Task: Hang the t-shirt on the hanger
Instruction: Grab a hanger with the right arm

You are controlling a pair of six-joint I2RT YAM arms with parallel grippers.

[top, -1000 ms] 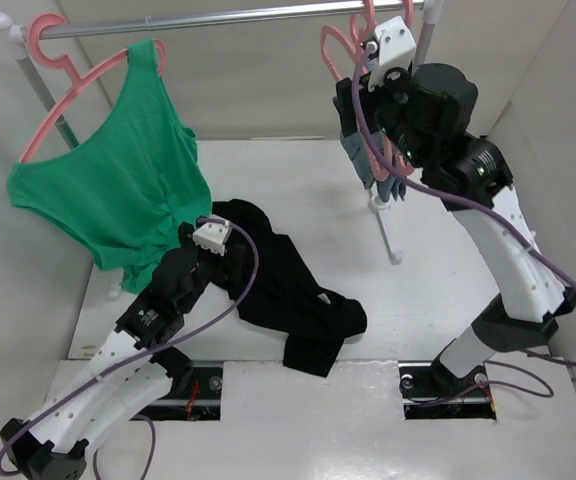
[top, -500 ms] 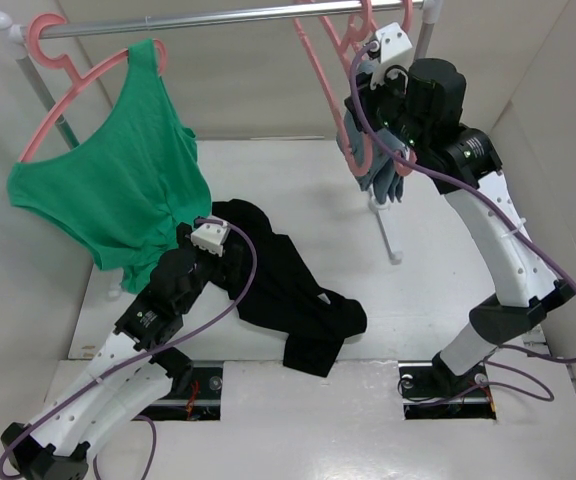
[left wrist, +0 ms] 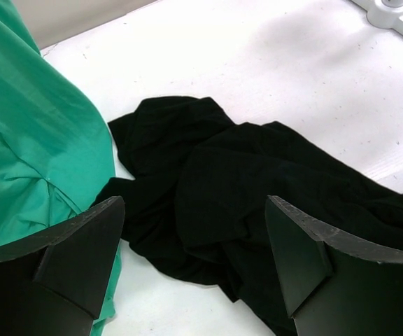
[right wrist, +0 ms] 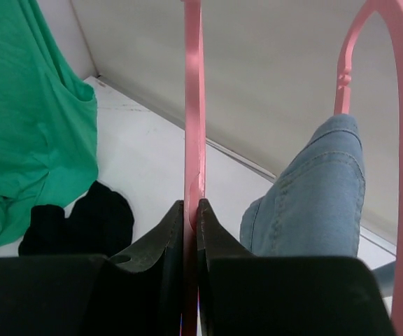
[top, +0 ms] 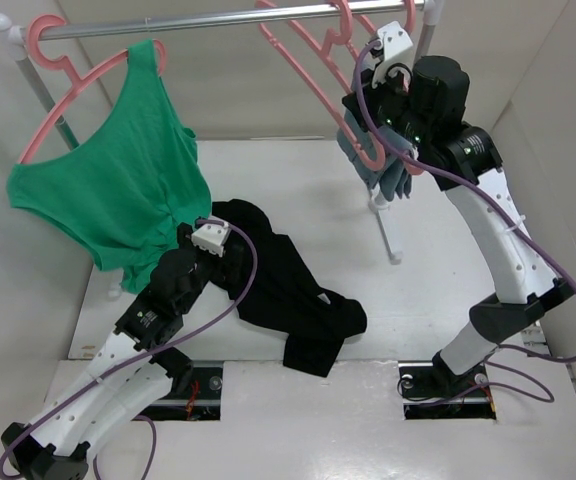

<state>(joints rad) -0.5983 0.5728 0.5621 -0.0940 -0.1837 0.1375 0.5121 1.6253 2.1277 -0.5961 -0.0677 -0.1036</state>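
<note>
Evidently the right gripper point(right wrist: 191, 208) pinches the hanger point(right wrist: 193, 105), mid-frame, likely for unhooking. The left gripper point(left wrist: 194, 210) hovers spread over the t-shirt point(left wrist: 257, 168).

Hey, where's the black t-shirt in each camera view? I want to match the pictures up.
Top view: the t-shirt lies crumpled at the centre, slightly low.
Left wrist: it fills the middle and lower right.
Right wrist: only a small black patch shows at lower left.
Shared landmark: the green top, to the left of the t-shirt in all three.
</note>
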